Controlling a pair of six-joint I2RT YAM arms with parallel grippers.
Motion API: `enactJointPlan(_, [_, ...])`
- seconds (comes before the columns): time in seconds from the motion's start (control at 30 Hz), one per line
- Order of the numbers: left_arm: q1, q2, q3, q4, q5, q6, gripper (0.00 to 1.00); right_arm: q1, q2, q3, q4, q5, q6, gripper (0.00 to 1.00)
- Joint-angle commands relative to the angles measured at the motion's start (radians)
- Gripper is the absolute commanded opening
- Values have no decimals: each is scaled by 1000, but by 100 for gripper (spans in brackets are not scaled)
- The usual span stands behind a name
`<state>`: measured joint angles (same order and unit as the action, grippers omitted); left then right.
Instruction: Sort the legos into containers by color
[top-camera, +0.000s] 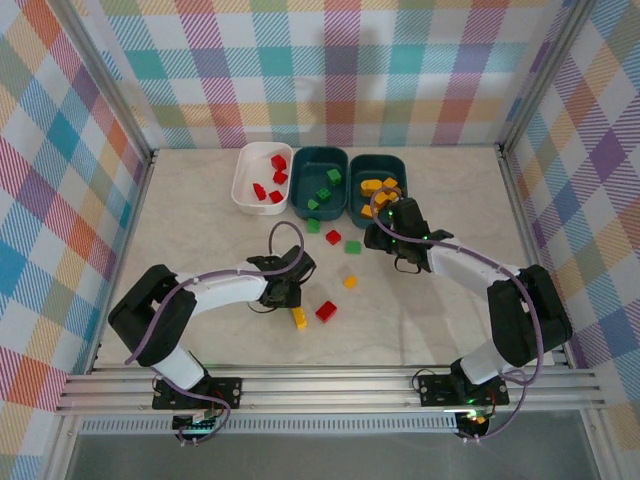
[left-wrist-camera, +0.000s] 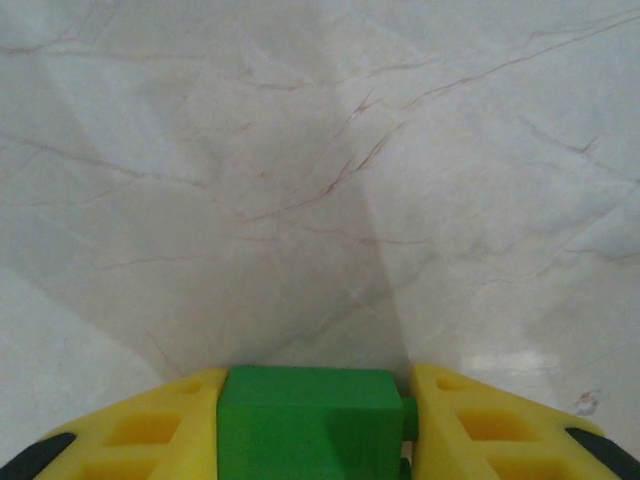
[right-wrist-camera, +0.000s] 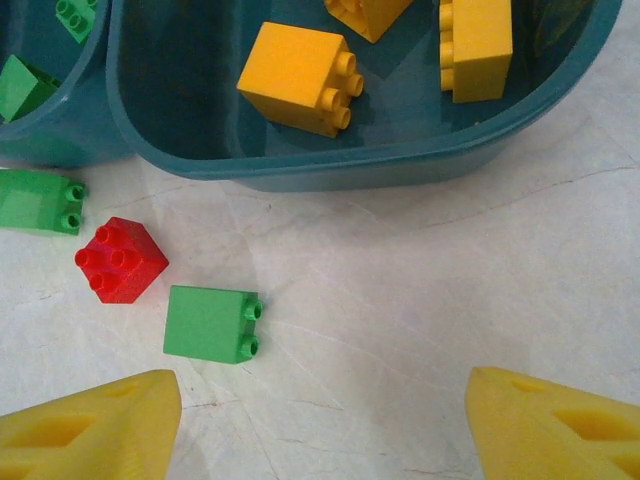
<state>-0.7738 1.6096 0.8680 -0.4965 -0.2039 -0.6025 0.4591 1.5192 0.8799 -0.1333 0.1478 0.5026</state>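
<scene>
Left gripper (top-camera: 283, 291) pinches a green brick (left-wrist-camera: 305, 420), which may slip before reaching the middle bin (top-camera: 310, 168); right gripper (right-wrist-camera: 322, 425) gapes empty.

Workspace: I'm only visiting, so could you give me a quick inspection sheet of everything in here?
Surface: pale marbled table, no spills seen.
Job's things: white bin holds red bricks, middle teal bin green ones, right teal bin yellow ones; several bricks of all three colours lie loose on the table, such as a red brick.
Clutter: nothing seen.
Fingers: left fingers shut on a green brick; right fingers open, empty.
Cables: a lilac cable runs along each arm.
Surroundings: plaid walls, metal frame.
</scene>
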Motion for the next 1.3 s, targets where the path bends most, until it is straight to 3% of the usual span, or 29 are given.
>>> enactJointPlan(0.0, [33,11,111,-11,-23,56,32,9,-7,-37,58,23,14,75])
enactJointPlan(0.17, [131,70,353,-40,-12,128,31,13,-10,-98,144,71,32,75])
enactJointPlan(0.37, [241,260,648,0,77,179,32,17,10,-117,178,101,48,75])
enactJointPlan(0.77, [289,737,1285,-158,175,231,39,50,15,-107,183,73,23,75])
enactJointPlan(0.87, [299,808,1394,-180,195,233,45,82,43,-78,168,67,-7,75])
enactJointPlan(0.93, [304,831,1452,-196,207,234,55,102,64,-57,149,66,-24,76])
enactJointPlan(1.07, [306,788,1471,-190,218,258,77,124,121,-22,141,45,-23,76])
enactJointPlan(1.17, [306,694,1408,-183,225,268,80,142,176,23,122,41,-28,77])
enactJointPlan(1.27, [306,498,1167,-71,217,253,81,152,227,66,105,32,-26,77])
